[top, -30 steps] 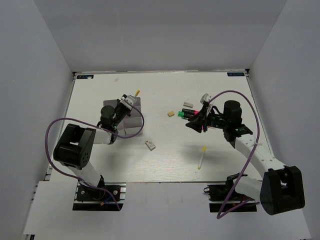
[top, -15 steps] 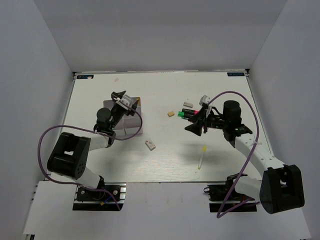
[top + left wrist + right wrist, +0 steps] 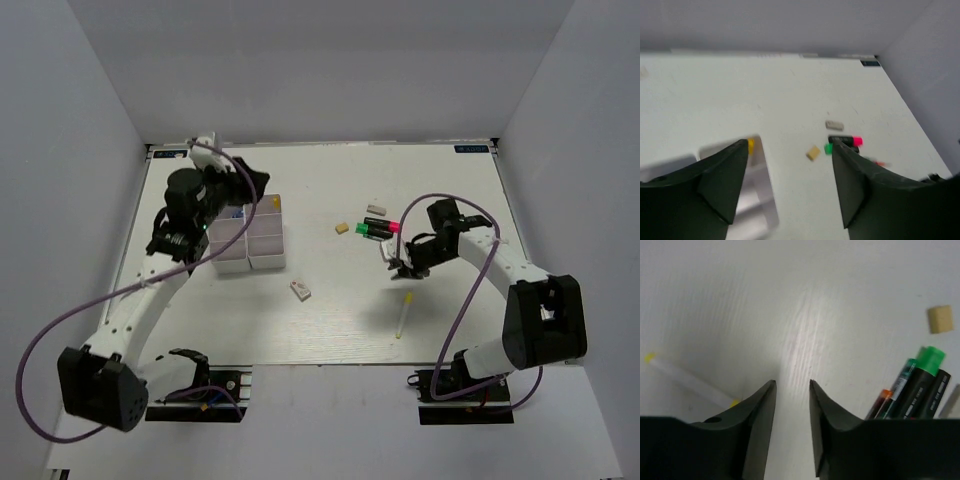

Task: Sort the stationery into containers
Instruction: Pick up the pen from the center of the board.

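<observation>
- Left jaws: spread wide, holding nothing, raised over the far side of the tray [image 3: 247, 243].
- Right jaws: narrow gap, nothing in it, over bare counter [image 3: 330, 180] well right of the tray.
- Highlighters [image 3: 380, 228], beige eraser [image 3: 341, 228], grey eraser [image 3: 376, 209]: loose, right of the tray.
- White pen [image 3: 402, 318]: right of the tray, nearer the arm bases, well apart from it.
- Small eraser [image 3: 300, 290]: near the tray's right front corner.

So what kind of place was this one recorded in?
Likely a lab robot workcell: a white table boxed in by plain grey walls, two arms bolted at its near edge, and a divided sorting tray.
</observation>
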Tool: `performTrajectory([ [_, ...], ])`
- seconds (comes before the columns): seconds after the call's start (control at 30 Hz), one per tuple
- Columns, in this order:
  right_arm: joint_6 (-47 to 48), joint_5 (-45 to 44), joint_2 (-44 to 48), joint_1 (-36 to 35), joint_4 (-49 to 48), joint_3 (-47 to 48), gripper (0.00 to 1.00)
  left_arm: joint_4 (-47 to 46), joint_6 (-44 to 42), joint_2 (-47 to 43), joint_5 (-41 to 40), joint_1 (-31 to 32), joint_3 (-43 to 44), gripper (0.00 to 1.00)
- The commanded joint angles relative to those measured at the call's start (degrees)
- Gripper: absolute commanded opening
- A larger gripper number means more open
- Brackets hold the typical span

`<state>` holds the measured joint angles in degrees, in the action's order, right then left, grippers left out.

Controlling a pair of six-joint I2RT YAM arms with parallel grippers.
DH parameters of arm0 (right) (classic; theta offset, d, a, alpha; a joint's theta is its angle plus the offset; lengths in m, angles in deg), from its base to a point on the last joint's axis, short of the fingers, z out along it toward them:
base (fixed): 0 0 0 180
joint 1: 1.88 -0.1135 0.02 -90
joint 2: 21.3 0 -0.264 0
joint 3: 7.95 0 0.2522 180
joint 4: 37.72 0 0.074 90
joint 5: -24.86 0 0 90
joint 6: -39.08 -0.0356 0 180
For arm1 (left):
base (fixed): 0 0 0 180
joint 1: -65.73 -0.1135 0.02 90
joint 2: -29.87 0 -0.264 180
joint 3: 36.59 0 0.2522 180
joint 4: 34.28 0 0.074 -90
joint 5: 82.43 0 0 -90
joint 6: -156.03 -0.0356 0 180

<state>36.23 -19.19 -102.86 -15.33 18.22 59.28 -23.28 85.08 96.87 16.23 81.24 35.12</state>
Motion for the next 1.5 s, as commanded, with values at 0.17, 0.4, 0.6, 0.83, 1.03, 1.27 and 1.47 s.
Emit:
performTrajectory([
  [0.17,45.29,-12.2,3.59,0.18,16.01,-8.11,0.57,23.67,4.34,-20.23,0.12,-0.92,-14.44,0.84],
  [0.4,58.47,-16.24,6.33,-1.48,14.87,-15.06,0.57,26.23,2.48,-24.73,1.17,-0.92,-18.31,0.85],
  [0.6,56.2,-17.21,3.34,-3.94,9.87,-17.17,0.57,27.9,3.1,-27.53,-1.99,-0.92,-17.79,0.88],
  [0.83,55.49,-18.71,3.94,-6.67,8.62,-15.25,0.57,27.9,3.1,-29.47,-1.99,-0.92,-18.31,0.88],
  [1.03,55.93,-14.58,7.46,-7.46,12.41,-13.22,0.56,27.37,3.1,-30.0,-0.84,-0.92,-18.31,0.88],
  [1.27,52.95,-14.58,3.17,-9.39,10.48,-11.46,0.56,27.37,3.1,-30.53,-0.84,-0.92,-18.31,0.88],
  [1.47,50.13,-18.79,-2.2,-12.47,7.5,-10.5,0.54,27.37,2.57,-31.67,-0.84,-0.92,-18.31,0.88],
])
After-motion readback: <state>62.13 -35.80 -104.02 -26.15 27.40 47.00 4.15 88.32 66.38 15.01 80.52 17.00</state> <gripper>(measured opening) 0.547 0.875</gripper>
